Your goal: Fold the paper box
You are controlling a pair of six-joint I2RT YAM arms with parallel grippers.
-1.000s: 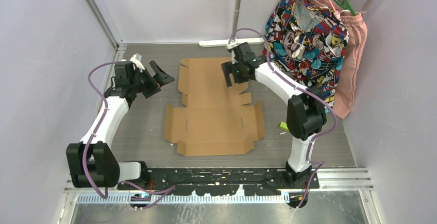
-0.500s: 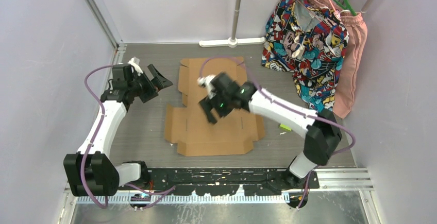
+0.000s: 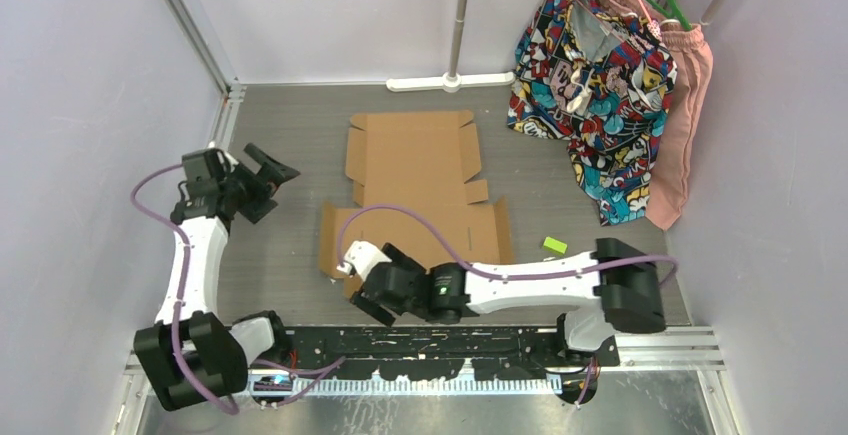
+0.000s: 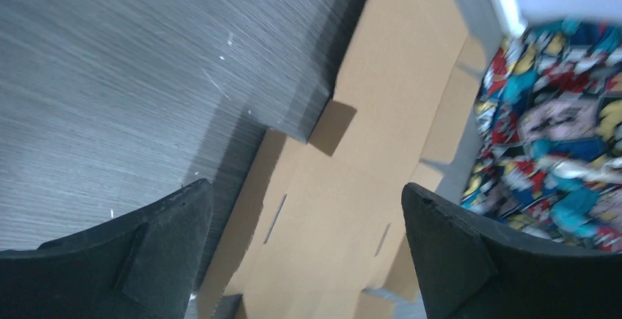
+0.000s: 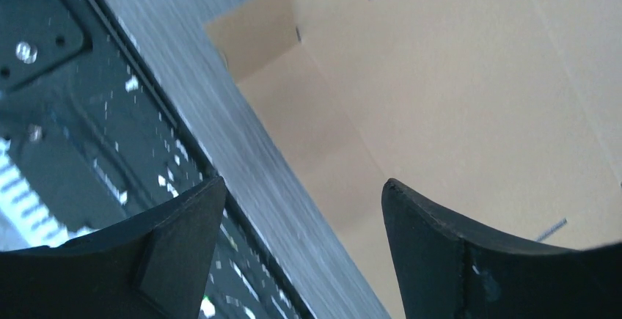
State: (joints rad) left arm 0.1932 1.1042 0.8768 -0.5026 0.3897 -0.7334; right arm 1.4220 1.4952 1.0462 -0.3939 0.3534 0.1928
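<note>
– Mid-frame in the top view: paper box (image 3: 415, 170) lies flat and unfolded on the grey table (image 3: 290, 125). Flaps are spread, and the long axis runs from upper centre down toward the arm bases.

– Right claw?

– Right gripper (image 3: 362, 290) is low in the frame, at the sheet's lower-left corner. It hangs over the near edge flap, just above the black base rail (image 3: 480, 340). The arm lies stretched across the bottom of the frame. Jaws are released, with nothing between them.

– Wrist camera agrees?

– Yes. The right wrist view shows both black fingers parted. Cardboard fills the upper right of that view. A strip of table and the rail run diagonally through the gap and to the left. Cannot tell whether a fingertip touches the board.

– Left side?

– Left gripper (image 3: 275, 187) is at the left of the frame, well apart from the box's left edge and pointing toward it. Jaws are spread wide and empty. Its wrist view has the sheet lying between and beyond the fingers, a little blurred.

– Anything else noted?

– Patterned garment (image 3: 590, 75) hangs at upper right, beside the box's far flap. A small green scrap (image 3: 553, 245) lies on the table just right of the sheet.
</note>
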